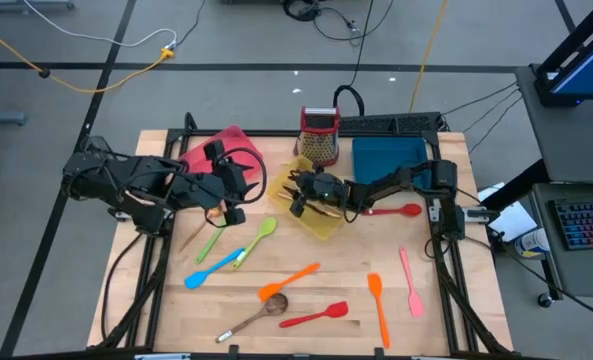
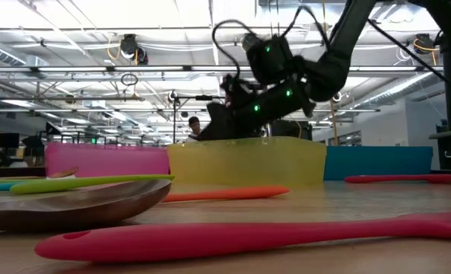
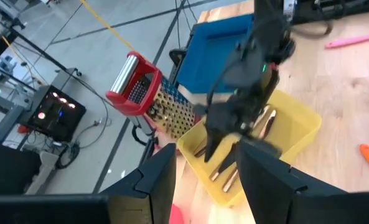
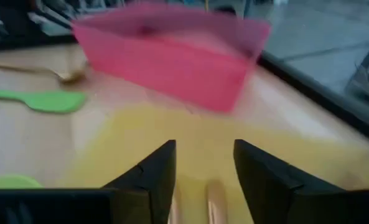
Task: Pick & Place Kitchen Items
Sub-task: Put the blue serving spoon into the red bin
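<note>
In the yellow tray (image 1: 328,226), right claw (image 1: 298,193) half-hides cutlery (image 3: 263,123).

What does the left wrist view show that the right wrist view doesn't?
Left wrist only: the box grater, the blue tray, and the right gripper over the yellow tray, fingers apart. Right wrist only: a green spatula and a copper spoon on the table. Both: the yellow tray with copper cutlery inside, and the pink tray.
</note>
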`<action>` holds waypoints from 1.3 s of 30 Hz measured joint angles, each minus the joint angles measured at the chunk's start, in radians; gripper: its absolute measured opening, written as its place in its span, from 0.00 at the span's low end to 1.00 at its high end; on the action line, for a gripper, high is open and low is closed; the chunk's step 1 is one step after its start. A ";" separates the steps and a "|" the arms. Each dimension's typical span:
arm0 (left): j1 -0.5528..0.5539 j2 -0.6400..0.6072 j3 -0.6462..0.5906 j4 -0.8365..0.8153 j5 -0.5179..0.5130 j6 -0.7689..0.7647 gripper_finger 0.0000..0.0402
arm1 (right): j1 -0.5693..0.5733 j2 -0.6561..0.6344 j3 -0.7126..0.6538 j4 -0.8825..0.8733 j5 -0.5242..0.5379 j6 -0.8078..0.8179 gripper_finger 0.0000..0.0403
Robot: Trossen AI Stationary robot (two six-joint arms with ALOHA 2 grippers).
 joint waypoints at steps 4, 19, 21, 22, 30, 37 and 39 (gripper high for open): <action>-0.024 0.000 0.000 -0.085 -0.046 -0.077 0.43 | 0.027 -0.059 0.000 -0.007 0.000 -0.066 0.45; -0.118 0.000 -0.004 -0.427 -0.104 -0.448 0.43 | 0.119 -0.217 0.000 -0.063 -0.002 -0.197 0.43; -0.134 -0.001 -0.018 -0.465 -0.104 -0.499 0.43 | 0.128 -0.235 0.000 -0.093 -0.002 -0.198 0.43; -0.142 -0.001 -0.027 -0.485 -0.104 -0.531 0.43 | 0.132 -0.245 0.000 -0.117 -0.003 -0.198 0.43; -0.198 -0.001 -0.201 -0.498 -0.113 -0.761 0.43 | 0.152 -0.288 0.000 -0.251 -0.003 -0.195 0.43; -0.216 -0.001 -0.402 -0.346 0.014 -0.937 0.43 | 0.154 -0.289 0.000 -0.258 -0.001 -0.204 0.43; -0.217 -0.001 -0.456 -0.257 0.072 -0.956 0.43 | 0.153 -0.289 0.000 -0.258 -0.001 -0.204 0.42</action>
